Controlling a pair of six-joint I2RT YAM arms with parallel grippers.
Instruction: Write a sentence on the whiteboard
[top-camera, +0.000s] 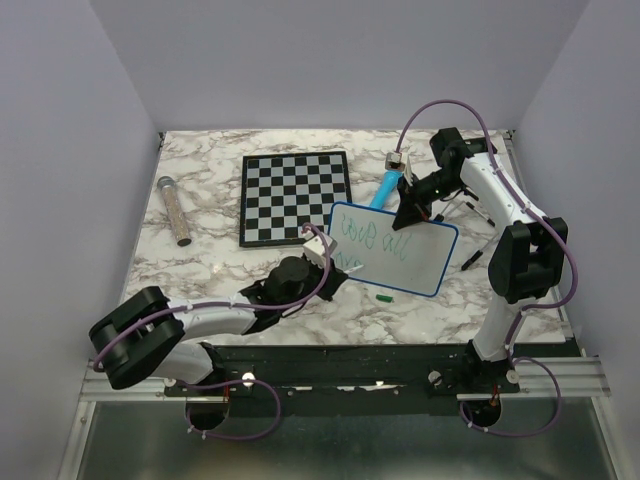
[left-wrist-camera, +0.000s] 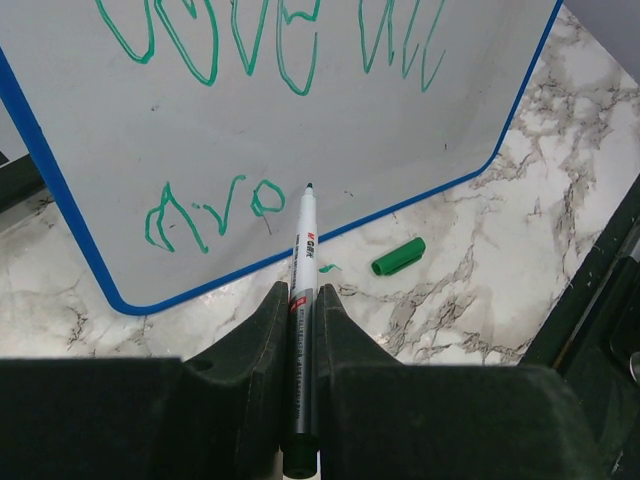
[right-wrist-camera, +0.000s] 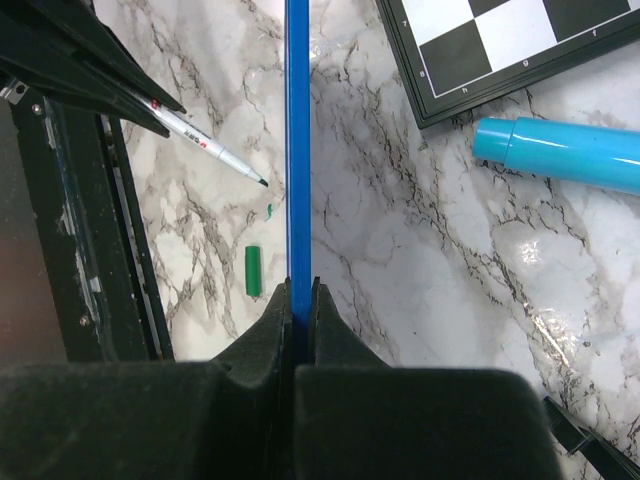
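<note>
While looking down from above, found whiteboard (top-camera: 415, 262) right of centre on marble-pattern tabletop (top-camera: 200, 280), just near-right of chequered board (top-camera: 295, 197): flat white rect., thin blue rim, rounded corners, smooth glossy face. Read sentence (left-wrist-camera: 280, 40) in thin loopy green strokes: top row "love all", 2nd row begun w/ approx. "avo" at near-left of face. Saw right gripper (right-wrist-camera: 300, 295) closed tight on board's far rim, blue edge pinched betw. dark fingers, board seen edge-on from that wrist. Saw left gripper (left-wrist-camera: 300, 292) clamped on marker (left-wrist-camera: 304, 250): slim white barrel w/ red-black label, fine dark tip at board face just right of last green letter. Touching or not, couldn't tell. Noted small green cap (left-wrist-camera: 398, 257), short cylinder, lying on tabletop just off board's near rim, tiny green smear beside. Noted fat cyan tube (top-camera: 385, 187), smooth plastic, just far of whiteboard, by chequered board's right edge. Spotted clear cylinder (top-camera: 174, 210) far left, well apart, packed w/ pale speckled stuff, type unclear. Noted thin dark pen (top-camera: 472, 260) on tabletop right of whiteboard.
</note>
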